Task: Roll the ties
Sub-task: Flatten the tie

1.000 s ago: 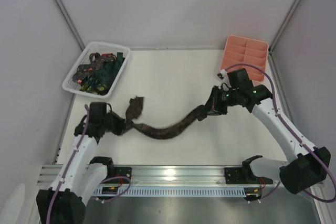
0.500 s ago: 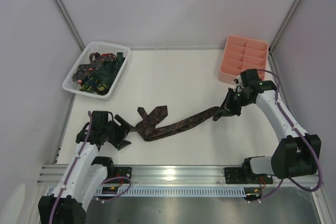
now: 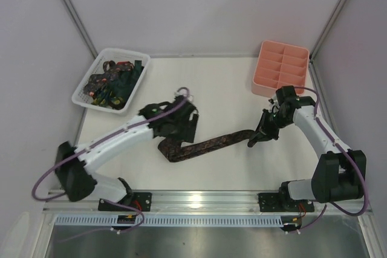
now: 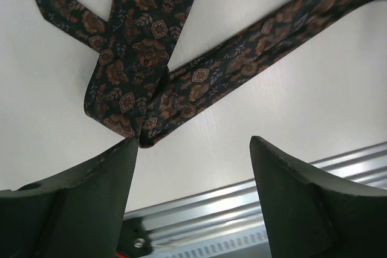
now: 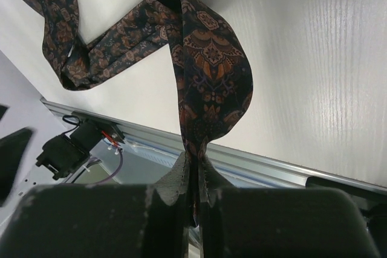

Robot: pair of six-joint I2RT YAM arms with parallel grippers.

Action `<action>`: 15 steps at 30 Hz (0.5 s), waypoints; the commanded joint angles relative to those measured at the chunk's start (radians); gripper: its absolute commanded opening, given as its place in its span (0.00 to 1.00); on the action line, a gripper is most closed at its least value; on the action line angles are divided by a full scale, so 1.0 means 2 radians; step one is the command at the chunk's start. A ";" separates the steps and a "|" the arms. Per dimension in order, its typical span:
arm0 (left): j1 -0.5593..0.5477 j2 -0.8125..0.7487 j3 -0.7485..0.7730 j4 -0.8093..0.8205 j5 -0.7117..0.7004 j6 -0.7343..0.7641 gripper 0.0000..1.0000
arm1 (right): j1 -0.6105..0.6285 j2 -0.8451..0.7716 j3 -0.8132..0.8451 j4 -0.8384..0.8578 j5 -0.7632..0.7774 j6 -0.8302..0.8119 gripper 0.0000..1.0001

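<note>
A brown patterned tie (image 3: 208,144) lies across the middle of the table, its left end folded over itself (image 4: 145,58). My left gripper (image 3: 181,122) hovers over that folded end with the jaws wide open and nothing between them (image 4: 193,143); one finger (image 4: 91,191) reaches the tie's fold in the left wrist view. My right gripper (image 3: 255,139) is shut on the tie's right end (image 5: 205,70), the fabric pinched between the pads (image 5: 193,164) and lifted a little off the table. Other ties (image 3: 112,81), dark green with coloured marks, lie heaped in the basket.
The white lattice basket (image 3: 100,106) stands at the back left. A pink tray (image 3: 272,90) with compartments stands at the back right, just behind my right arm. An aluminium rail (image 3: 199,200) runs along the near table edge.
My left gripper opened and let go of the tie's left end, and the left arm swung in to the middle over the fold. The tie's left end dropped folded onto the table.
</note>
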 commanded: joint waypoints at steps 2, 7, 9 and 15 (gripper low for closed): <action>-0.072 0.123 0.064 -0.079 -0.125 0.081 0.81 | -0.005 -0.003 0.017 0.000 -0.019 -0.008 0.07; -0.091 0.219 0.110 -0.121 -0.174 0.092 0.82 | -0.011 -0.004 0.017 0.003 -0.025 -0.006 0.07; -0.092 0.241 0.110 -0.127 -0.186 0.091 0.81 | -0.012 -0.004 0.016 0.006 -0.030 -0.006 0.07; -0.091 0.269 0.081 -0.097 -0.193 0.098 0.74 | -0.013 -0.003 0.015 0.014 -0.039 -0.004 0.08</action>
